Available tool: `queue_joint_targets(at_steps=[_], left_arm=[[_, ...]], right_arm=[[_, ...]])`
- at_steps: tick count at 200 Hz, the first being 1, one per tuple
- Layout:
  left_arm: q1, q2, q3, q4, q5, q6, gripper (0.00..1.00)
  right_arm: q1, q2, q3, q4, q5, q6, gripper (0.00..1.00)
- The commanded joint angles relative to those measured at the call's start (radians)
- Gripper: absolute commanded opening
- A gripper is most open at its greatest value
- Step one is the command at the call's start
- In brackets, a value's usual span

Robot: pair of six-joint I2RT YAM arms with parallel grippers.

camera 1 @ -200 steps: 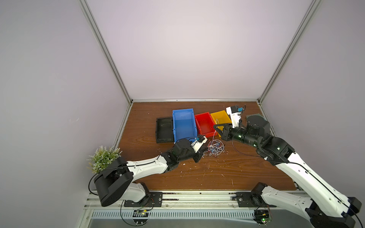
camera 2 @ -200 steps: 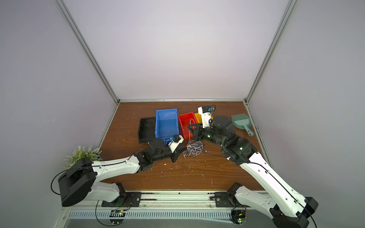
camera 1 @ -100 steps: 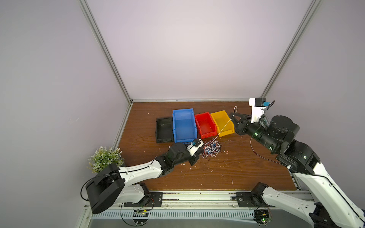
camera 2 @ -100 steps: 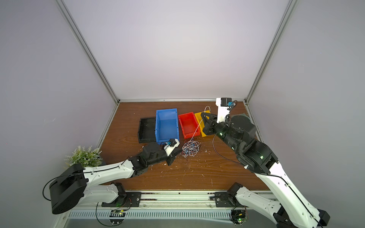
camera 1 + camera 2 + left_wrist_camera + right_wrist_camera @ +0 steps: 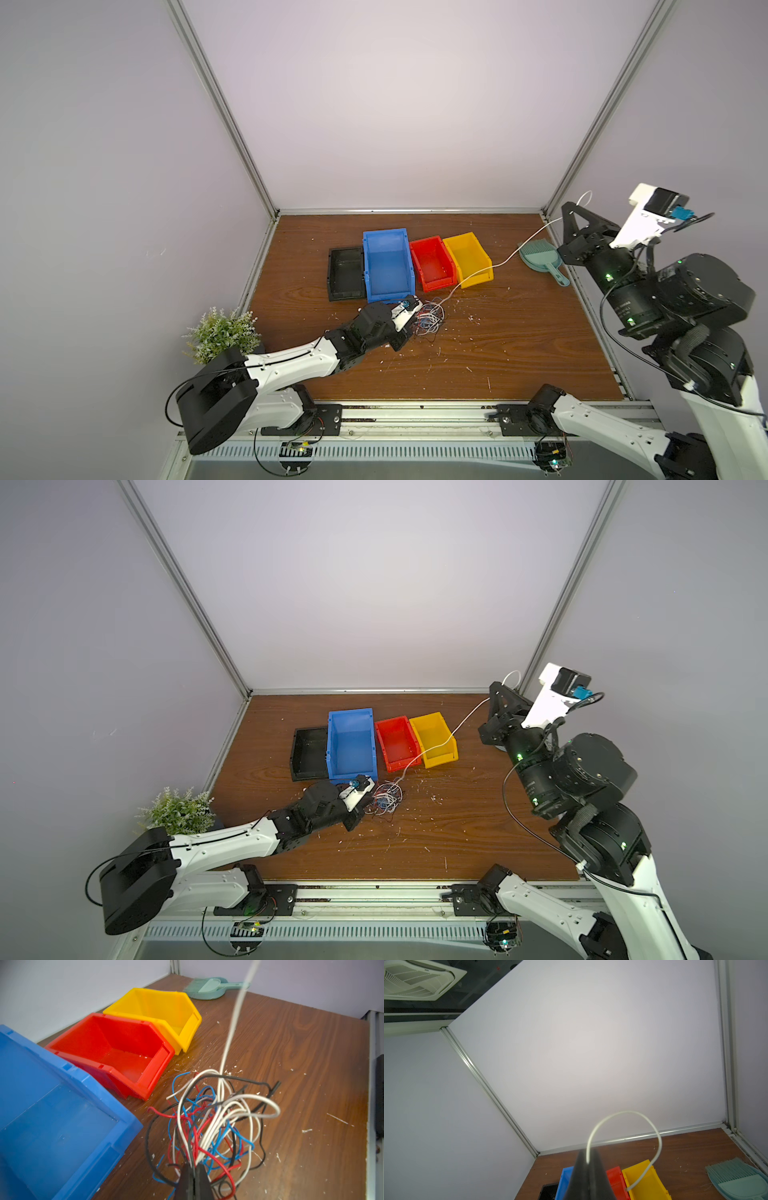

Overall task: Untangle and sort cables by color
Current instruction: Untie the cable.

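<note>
Left arm (image 5: 291, 365) lies low, stretched out over the tabletop (image 5: 519, 340). The left jaws are clamped on the tangle (image 5: 207, 1122) just in front of the blue bin (image 5: 388, 270). Right arm (image 5: 673, 291) stands high, well right of the blue bin. The right jaws pinch one white cable (image 5: 498, 262) that slopes down into the tangle. Bins: four, namely black (image 5: 345, 274), blue, red (image 5: 432, 262) and yellow (image 5: 467, 257). Strands in the tangle cannot be counted.

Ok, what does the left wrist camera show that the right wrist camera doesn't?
Only left wrist: the cable tangle, gripped by the shut left pincer. Only right wrist: the right pincer shut on the looping white cable, a black tray corner and a ceiling vent. Both: that white cable, the blue bin, red bin, yellow bin and dustpan.
</note>
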Motion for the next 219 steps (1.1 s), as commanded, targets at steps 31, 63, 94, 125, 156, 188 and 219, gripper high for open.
queue_joint_targets(at_steps=[31, 63, 94, 125, 156, 188, 219], left_arm=[[-0.007, 0.038, 0.025, -0.136, -0.065, -0.020, 0.00], [-0.007, 0.017, 0.044, -0.119, -0.040, -0.044, 0.15], [-0.006, -0.079, 0.119, -0.161, -0.040, -0.091, 0.85], [0.010, -0.175, 0.237, -0.272, -0.069, -0.120, 0.99], [0.171, -0.192, 0.384, -0.455, -0.062, -0.255, 0.99], [0.400, -0.149, 0.485, -0.612, -0.037, -0.375, 0.98], [0.599, -0.100, 0.521, -0.709, 0.004, -0.498, 0.98]], right_arm=[[0.001, 0.002, 0.096, 0.054, 0.108, -0.115, 0.00], [0.001, 0.018, 0.056, 0.055, 0.057, -0.092, 0.00], [0.001, 0.045, -0.020, 0.077, 0.011, -0.069, 0.00], [0.001, 0.073, -0.087, 0.127, -0.041, -0.055, 0.00], [0.001, 0.112, -0.124, 0.186, -0.145, -0.054, 0.00], [0.001, 0.186, -0.126, 0.240, -0.280, -0.047, 0.00], [0.001, 0.262, -0.109, 0.268, -0.284, -0.037, 0.00]])
